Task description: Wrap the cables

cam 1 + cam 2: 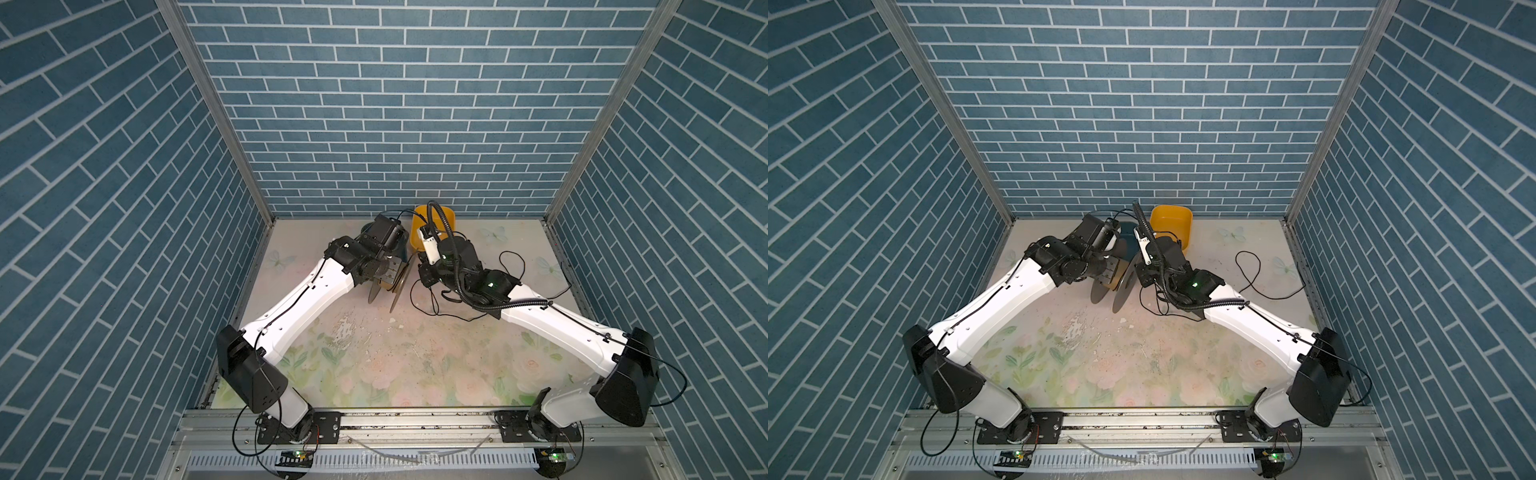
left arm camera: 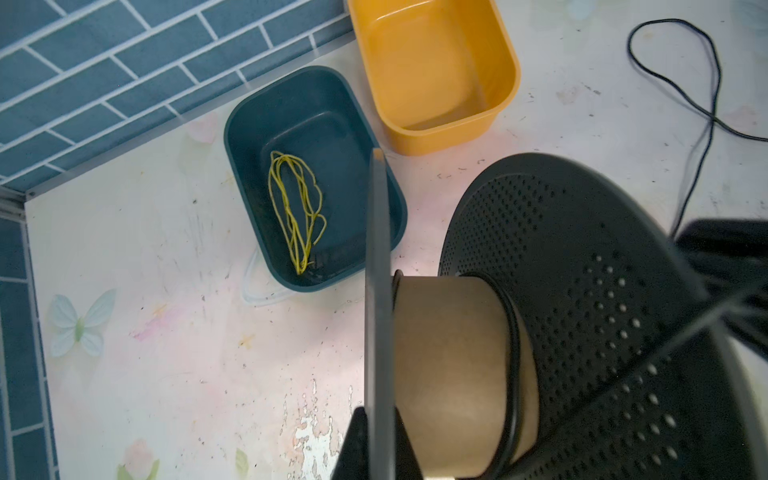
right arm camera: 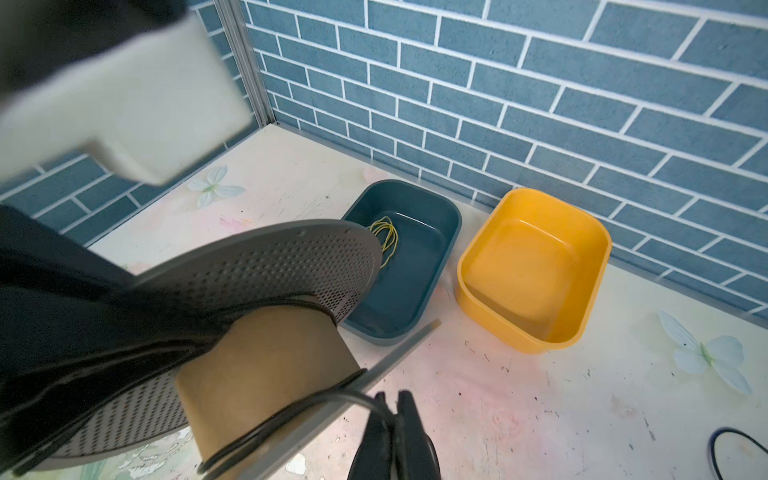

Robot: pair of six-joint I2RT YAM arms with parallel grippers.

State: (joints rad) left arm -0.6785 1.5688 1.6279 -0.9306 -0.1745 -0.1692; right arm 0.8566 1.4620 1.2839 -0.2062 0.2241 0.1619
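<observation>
Left wrist view: spool clamped, cable on its core.
The left fingers [image 2: 352, 446] clamp one flange of the spool [image 2: 449, 365]; the black cable [image 2: 514, 353] circles its cardboard core, runs to the right fingers [image 3: 415, 440], closed tight on it, and its slack loops lie on the worktop [image 1: 374, 353] further right.

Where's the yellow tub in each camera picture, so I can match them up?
In a top view: yellow tub back centre, partly hidden behind the right arm.
In a top view: back centre again, mostly clear of that arm.
Left wrist: next to the teal tub.
Right wrist: beside the teal tub too.
Shared landmark: the blue brick back wall right behind it.
</observation>
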